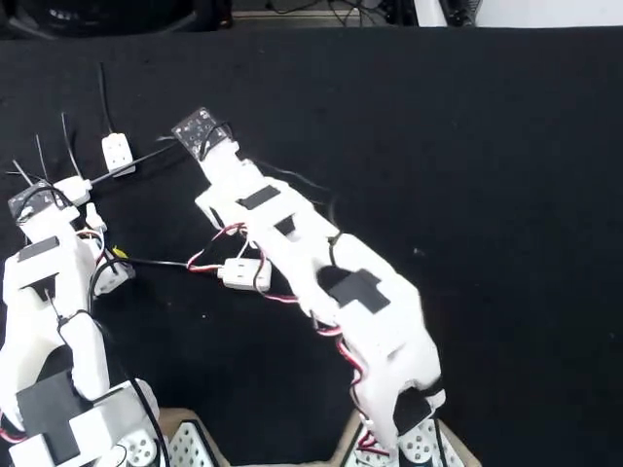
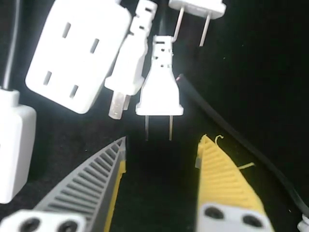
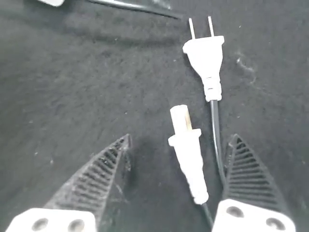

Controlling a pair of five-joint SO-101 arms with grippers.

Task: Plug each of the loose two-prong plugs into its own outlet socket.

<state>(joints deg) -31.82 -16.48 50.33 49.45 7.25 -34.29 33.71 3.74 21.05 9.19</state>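
Left gripper (image 2: 162, 140) spread, holding nothing. Flat plug (image 2: 159, 89) lies just off its fingertips, both prongs pointing into the gap, no contact.

Left wrist view count:
- 3 plugs: the flat plug, a side-lying plug (image 2: 126, 63) just beside it, and a third plug (image 2: 197, 7) beyond.
- 1 outlet block (image 2: 77, 53) with four slots, next to the side-lying plug.

Right gripper (image 3: 181, 138) also spread. Near plug (image 3: 187, 145) lies on its side between the fingers, ungripped. Far plug (image 3: 205, 50) sits further out, prongs pointing away. That makes 2 plugs there.

In the high view both grippers sit at upper left of the black bench (image 1: 487, 146).
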